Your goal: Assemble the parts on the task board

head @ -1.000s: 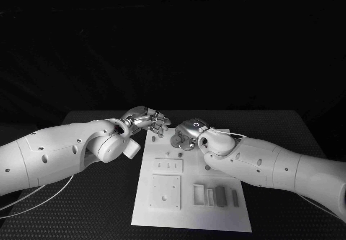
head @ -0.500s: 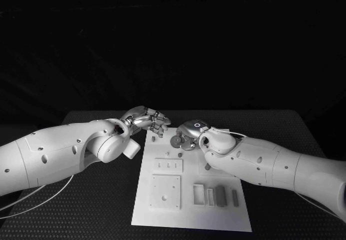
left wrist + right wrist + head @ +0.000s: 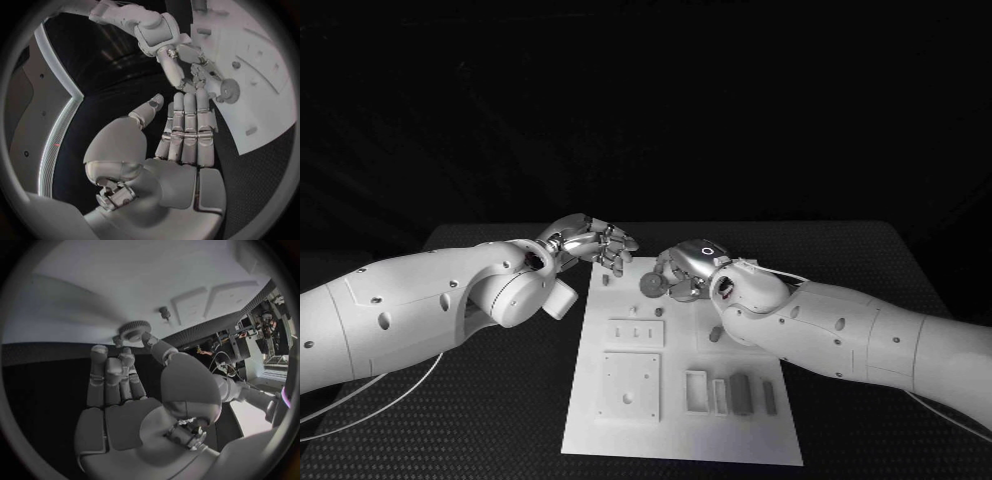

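Note:
The white task board (image 3: 682, 420) lies in the middle of the black table. A grey gear (image 3: 652, 286) sits at its far end, seen again as the gear (image 3: 134, 330) and the gear (image 3: 230, 91). My right hand (image 3: 687, 268) reaches it from the right. Its thumb (image 3: 153, 343) and a fingertip (image 3: 120, 341) have let go of the gear's rim. My left hand (image 3: 596, 243) hovers at the board's far left corner. This left hand (image 3: 184, 125) has straight fingers held side by side, thumb apart, and holds nothing.
A small peg (image 3: 715, 335) stands on the board on the near side of my right wrist, also seen as the peg (image 3: 164, 312). Grey blocks (image 3: 744, 395) sit in slots near the board's front right. A square plate (image 3: 630, 383) lies front left. Black table borders the board on both sides.
My right wrist and forearm have shifted slightly to the right while the gear has stayed almost in place. The left hand has barely moved.

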`<state>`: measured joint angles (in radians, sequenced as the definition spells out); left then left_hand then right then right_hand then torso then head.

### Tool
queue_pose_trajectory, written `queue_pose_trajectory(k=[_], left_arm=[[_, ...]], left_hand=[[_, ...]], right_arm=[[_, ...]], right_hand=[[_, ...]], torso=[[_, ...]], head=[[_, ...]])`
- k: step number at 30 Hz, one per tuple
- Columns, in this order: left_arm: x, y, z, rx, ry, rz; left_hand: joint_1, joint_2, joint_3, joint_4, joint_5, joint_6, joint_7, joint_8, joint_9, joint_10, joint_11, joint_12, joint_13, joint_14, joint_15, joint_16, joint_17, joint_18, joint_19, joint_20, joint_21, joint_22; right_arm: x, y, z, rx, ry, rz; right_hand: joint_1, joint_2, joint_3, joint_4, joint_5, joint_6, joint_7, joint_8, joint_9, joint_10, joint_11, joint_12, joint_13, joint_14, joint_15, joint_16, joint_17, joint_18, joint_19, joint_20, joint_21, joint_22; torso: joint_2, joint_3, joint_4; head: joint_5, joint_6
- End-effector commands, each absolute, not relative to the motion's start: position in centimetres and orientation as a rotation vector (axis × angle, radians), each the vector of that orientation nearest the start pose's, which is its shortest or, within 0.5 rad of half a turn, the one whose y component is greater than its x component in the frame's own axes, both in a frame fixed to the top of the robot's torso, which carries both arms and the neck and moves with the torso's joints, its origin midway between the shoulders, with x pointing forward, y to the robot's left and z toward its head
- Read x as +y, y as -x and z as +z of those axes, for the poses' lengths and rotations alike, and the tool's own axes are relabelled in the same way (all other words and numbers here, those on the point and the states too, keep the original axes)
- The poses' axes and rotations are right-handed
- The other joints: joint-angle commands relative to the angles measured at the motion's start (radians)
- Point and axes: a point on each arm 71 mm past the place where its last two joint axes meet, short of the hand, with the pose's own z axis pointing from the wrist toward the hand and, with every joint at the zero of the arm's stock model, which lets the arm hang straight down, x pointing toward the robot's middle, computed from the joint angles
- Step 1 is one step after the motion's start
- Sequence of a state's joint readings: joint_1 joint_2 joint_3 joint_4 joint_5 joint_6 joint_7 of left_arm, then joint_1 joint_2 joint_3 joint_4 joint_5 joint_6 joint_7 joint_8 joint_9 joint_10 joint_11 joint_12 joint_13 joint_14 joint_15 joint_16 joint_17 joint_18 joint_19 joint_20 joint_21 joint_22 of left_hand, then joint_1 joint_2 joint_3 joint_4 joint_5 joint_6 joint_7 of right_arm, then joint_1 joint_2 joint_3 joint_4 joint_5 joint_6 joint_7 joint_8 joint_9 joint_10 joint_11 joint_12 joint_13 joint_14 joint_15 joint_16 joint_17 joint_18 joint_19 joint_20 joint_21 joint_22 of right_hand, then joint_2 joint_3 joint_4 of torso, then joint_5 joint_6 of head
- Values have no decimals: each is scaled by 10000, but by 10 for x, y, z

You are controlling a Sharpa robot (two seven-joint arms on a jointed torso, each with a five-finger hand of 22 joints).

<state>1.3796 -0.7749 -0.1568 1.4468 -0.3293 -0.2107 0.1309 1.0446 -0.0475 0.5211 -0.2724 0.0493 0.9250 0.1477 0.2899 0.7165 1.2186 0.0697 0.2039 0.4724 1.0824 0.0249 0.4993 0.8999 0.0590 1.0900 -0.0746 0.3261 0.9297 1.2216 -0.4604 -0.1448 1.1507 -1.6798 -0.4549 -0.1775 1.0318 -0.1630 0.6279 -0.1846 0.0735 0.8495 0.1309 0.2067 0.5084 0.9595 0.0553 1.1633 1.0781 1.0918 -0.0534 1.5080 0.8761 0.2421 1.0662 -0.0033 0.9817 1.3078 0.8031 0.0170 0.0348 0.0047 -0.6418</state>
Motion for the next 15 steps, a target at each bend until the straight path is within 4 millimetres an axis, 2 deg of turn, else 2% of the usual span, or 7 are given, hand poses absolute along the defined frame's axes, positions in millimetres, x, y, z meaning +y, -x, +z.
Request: queue_pose_trajectory(k=[1,5,9,11,12,13,15], left_arm=[[190,-515,-147,17461,7025,-13255],[194,-516,-147,17353,7074,-13176],[199,-518,-147,17275,7124,-13091],[202,-519,-147,17233,7150,-13046],[203,-519,-147,17201,7160,-13025],[204,-520,-147,17176,7161,-13017],[205,-521,-147,17140,7147,-13028]], left_hand=[[-63,-24,-1,73,-5,-80,-21,-22,18,-49,-6,-57,13,20,8,-54,14,115,-1,19,-33,16],[-45,-30,7,61,-4,-84,-20,-27,23,-50,-6,-61,20,21,7,-59,19,117,-1,17,-37,20],[-30,-33,12,51,-4,-85,-19,-30,28,-50,-6,-65,26,23,6,-63,24,118,0,16,-39,23],[-25,-32,15,48,-4,-84,-19,-30,31,-50,-7,-66,29,24,5,-64,25,119,1,16,-40,25],[-20,-31,17,45,-4,-83,-19,-30,33,-48,-7,-66,31,25,5,-66,27,119,2,16,-41,26],[-15,-31,19,42,-5,-81,-20,-30,34,-48,-7,-67,33,26,5,-66,29,119,3,16,-41,28],[-8,-28,22,38,-4,-78,-21,-29,38,-46,-8,-68,37,28,4,-68,31,120,5,15,-42,30]], right_arm=[[-112,-531,-197,13938,2731,6043],[-127,-531,-183,13949,2179,6406],[-148,-528,-170,13957,1748,6840],[-164,-526,-165,14128,1759,7203],[-173,-526,-163,14232,1619,7372],[-180,-526,-163,14392,1493,7570],[-197,-527,-161,14491,1181,7666]], right_hand=[[-27,-235,3,110,57,278,316,-17,-50,26,-42,76,-24,42,-14,61,-8,197,26,-28,46,178],[-228,-560,-95,329,42,1,380,-155,-138,4,19,86,-45,29,46,67,-16,197,16,-16,37,173],[-259,-631,-147,376,38,-25,397,-157,-148,-13,34,97,-49,13,58,74,-14,197,-6,-17,33,176],[-167,-596,-153,330,42,18,416,-121,-141,-39,53,102,-53,-17,76,69,-18,197,-46,-24,18,178],[-35,-500,-153,234,38,114,417,-55,-118,-72,55,100,-60,-52,82,53,-26,197,-83,-28,5,179],[48,-399,-184,143,34,153,410,-20,-108,-110,52,91,-70,-88,83,30,-38,197,-129,-16,-16,177],[264,-189,-265,-160,37,212,391,46,-90,-228,37,44,-109,-212,71,-47,-74,197,-283,43,-93,171]], torso=[[-3,11,-33],[-6,24,-35],[-25,34,-78],[-45,57,-140],[-51,64,-157],[-69,86,-214],[-97,112,-286]], head=[[-4,62],[-22,134],[-53,228],[-29,306],[-26,325],[-11,350],[3,384]])
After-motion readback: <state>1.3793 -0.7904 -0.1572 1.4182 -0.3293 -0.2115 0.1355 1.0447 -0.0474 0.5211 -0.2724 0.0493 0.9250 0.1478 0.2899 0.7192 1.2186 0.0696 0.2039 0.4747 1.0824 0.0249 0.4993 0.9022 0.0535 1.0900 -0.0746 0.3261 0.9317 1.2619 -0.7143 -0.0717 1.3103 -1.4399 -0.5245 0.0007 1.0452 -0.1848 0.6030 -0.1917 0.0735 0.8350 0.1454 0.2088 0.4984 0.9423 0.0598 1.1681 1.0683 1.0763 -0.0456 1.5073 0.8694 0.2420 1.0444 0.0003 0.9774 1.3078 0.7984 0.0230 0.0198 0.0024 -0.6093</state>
